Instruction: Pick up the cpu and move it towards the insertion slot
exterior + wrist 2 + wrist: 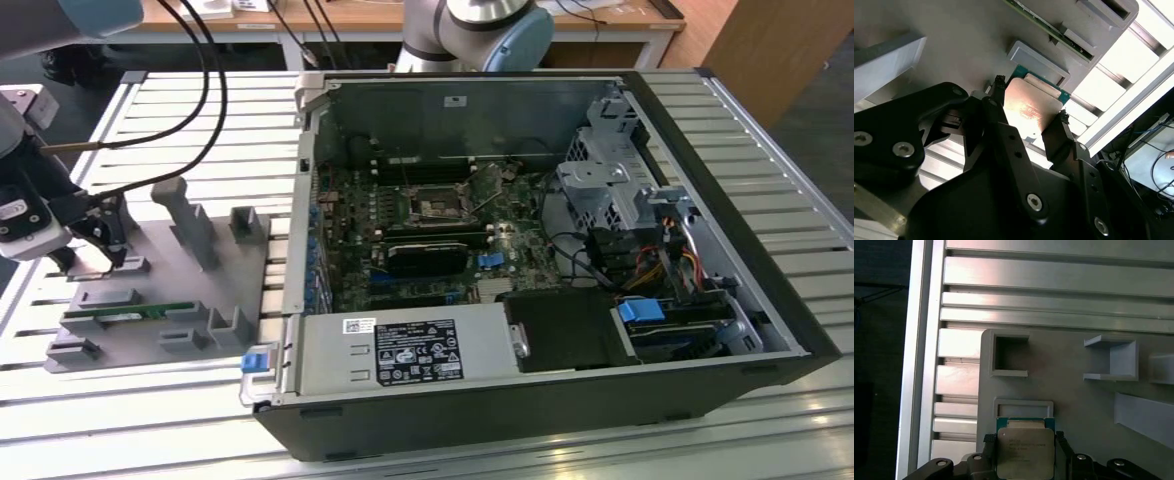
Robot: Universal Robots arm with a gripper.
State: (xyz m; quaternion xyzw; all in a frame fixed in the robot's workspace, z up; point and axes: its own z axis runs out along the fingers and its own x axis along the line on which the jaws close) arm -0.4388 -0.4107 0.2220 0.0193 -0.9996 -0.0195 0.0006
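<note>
The gripper (1031, 100) has its two black fingers closed against opposite edges of the cpu (1025, 447) (silver top facing both wrist cameras), holding it beside a shallow pocket of the grey fixture tray (154, 275) at the exterior view's left. The insertion slot (438, 205) lies well apart, inside the open computer case (534, 420).

cpu (1025, 452): flat square chip, silver-grey lid facing up with a green edge showing. It is pinched at two opposite edges by the end effector (1024, 438), over the grey fixture plate (1069, 395).
insertion slot (437, 205): square silvery frame with a dark centre, lying flat inside the open computer case (534, 425), well apart from the cpu.
</note>
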